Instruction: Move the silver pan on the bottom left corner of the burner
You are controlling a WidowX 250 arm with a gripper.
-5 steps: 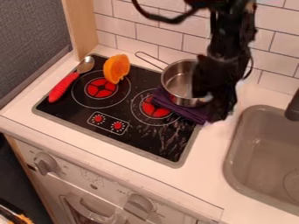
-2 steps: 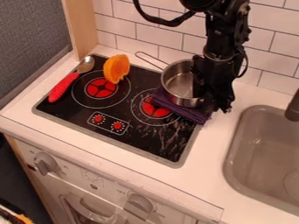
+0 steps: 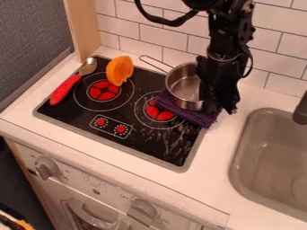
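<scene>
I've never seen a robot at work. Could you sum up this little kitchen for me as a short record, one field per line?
Pan: silver pan, upright, at the back right of the stovetop
Pan handle: angled toward the back left
Under the pan: purple cloth, partly covered
Gripper: black gripper, at the pan's right side; grip unclear
Back left: orange piece, beside a red-handled spoon
Right: grey sink
Task status: pan not at the front left corner
</scene>
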